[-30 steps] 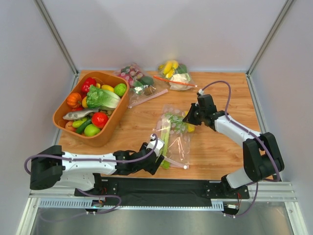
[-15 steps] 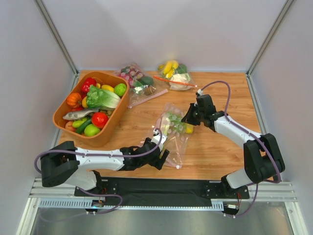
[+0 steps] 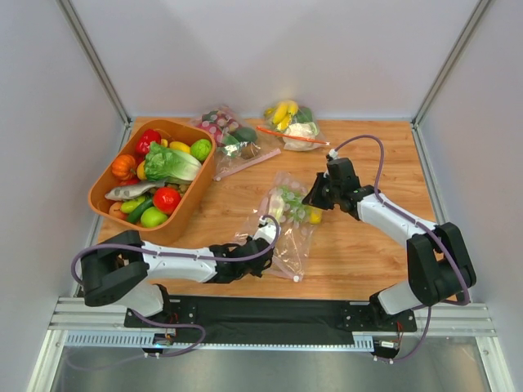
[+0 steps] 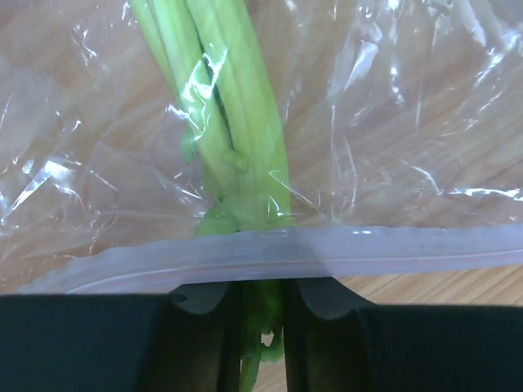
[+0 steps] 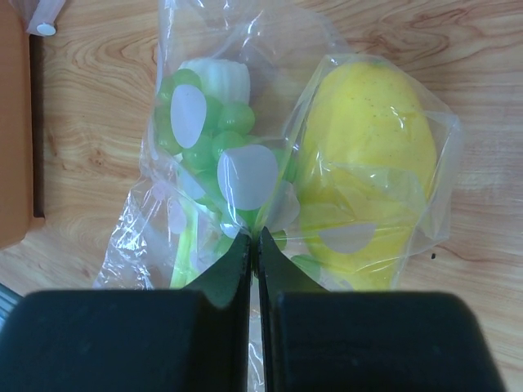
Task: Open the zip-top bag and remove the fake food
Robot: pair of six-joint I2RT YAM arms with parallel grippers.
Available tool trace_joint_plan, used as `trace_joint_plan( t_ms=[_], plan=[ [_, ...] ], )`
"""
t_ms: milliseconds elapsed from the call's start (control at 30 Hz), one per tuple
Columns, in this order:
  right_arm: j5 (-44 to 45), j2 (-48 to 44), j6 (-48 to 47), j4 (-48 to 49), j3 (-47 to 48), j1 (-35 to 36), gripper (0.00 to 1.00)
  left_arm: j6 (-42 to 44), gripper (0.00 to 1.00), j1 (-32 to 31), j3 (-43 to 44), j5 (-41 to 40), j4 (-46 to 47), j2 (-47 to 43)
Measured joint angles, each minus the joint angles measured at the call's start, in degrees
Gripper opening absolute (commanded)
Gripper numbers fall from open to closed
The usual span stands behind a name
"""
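Note:
The zip-top bag (image 3: 301,245) lies on the wooden table, its pink zip strip (image 4: 368,249) at the near end. My left gripper (image 3: 260,255) is at that end. In the left wrist view its jaws (image 4: 260,306) are closing on the tip of the pale-green leafy stalk (image 4: 245,122), which pokes out past the strip. My right gripper (image 3: 314,197) is at the far end, and its jaws (image 5: 255,237) pinch the bag's film shut between the green grapes (image 5: 204,139) and the yellow lemon piece (image 5: 368,155), both inside the bag.
An orange basket (image 3: 181,214) full of fake fruit and vegetables stands at the left. Two other clear bags lie at the back, one with dark grapes (image 3: 229,131) and one with a banana (image 3: 292,126). Frame posts rise at the table's far corners.
My left gripper has shifted slightly at the bag's zip end and its jaws are closing from wide open onto the stalk tip. The bag's near end shifted slightly. The right gripper kept its pinch.

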Motion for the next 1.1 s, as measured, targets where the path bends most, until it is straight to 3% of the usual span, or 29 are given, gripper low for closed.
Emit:
trace_joint_plan(
  t_ms=[67,167,533,600,733,800,900,1100],
  plan=[
    [0.61,0.00,-0.24,-0.07,0.00,0.00,0.00,0.70,0.08,0.02,0.48,-0.15,-0.07,-0.33],
    [1.49,0.00,-0.87,-0.55,0.00,-0.33,0.00,1.62,0.02,0.02,0.61,0.74,-1.55,-1.81],
    [4.20,0.33,-3.67,-3.37,0.39,-5.05,0.00,4.66,0.00,0.11,-0.20,12.28,-13.99,-20.59],
    [4.48,0.55,-4.09,-3.43,0.63,-5.64,0.04,4.81,0.00,0.13,-0.20,14.56,-16.41,-21.73],
    [4.61,1.53,-4.66,-3.48,1.29,-6.29,0.22,5.57,0.00,0.11,-0.20,18.40,-20.87,-24.90],
    [4.59,1.97,-4.96,-3.45,1.44,-6.34,0.18,6.03,0.00,0.11,-0.15,19.39,-22.23,-26.60],
    [4.44,2.34,-5.53,-3.45,1.64,-6.34,0.00,6.91,0.00,0.13,0.68,21.18,-25.38,-28.24],
    [4.63,2.34,-5.81,-3.45,1.66,-6.40,0.00,8.70,0.00,0.13,6.91,25.11,-35.26,-30.77]
  ],
)
